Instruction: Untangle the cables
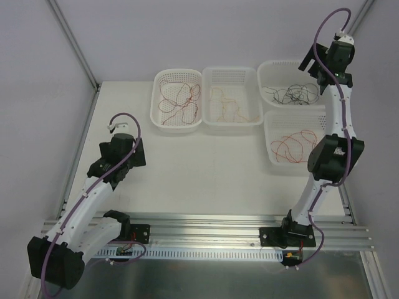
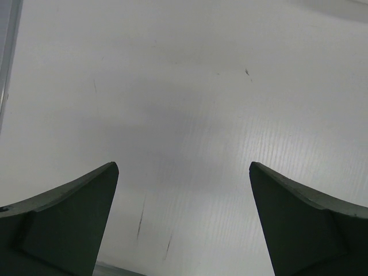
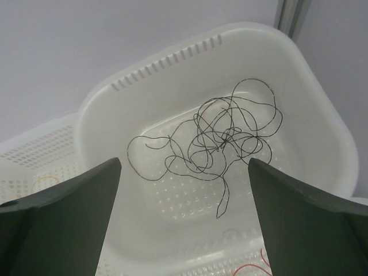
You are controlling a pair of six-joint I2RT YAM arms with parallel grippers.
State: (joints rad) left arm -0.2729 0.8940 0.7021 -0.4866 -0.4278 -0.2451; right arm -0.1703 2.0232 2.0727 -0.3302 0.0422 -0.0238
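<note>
Right wrist view: the right pincer [image 3: 184, 164] hangs with jaws wide apart and empty, the black cable [image 3: 213, 138] lying in loose loops straight below it in the far-right basket [image 3: 172, 63] — no clear long axis. The dark red cable [image 1: 179, 99], orange cable [image 1: 227, 109] and bright red cable [image 1: 293, 144] lie apart in the other baskets [image 1: 177, 129]. The left pincer [image 2: 184, 167], also apart, faces bare counter [image 2: 190, 86] — far off.

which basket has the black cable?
The rear right basket, below the right gripper: its cable is black. The other three hold a dark red cable, an orange cable and a bright red cable.
</note>
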